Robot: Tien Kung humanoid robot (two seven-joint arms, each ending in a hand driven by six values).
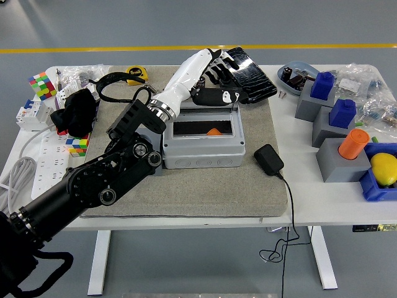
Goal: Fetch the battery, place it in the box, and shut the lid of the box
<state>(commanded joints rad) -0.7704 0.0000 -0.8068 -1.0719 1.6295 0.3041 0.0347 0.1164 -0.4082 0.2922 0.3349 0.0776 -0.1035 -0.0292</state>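
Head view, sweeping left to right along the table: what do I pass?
Power strip → black cloth → left hand → grey box → black adapter → orange cylinder → yellow lemon.

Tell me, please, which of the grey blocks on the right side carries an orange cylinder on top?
The nearest grey block, beside the blue bin. It carries the orange cylinder; the two farther ones carry blue pieces.

Below the left hand (214,84) the box (203,144) lies open; the black case (247,73) crowds its right, the charger (268,159) sits below-right.
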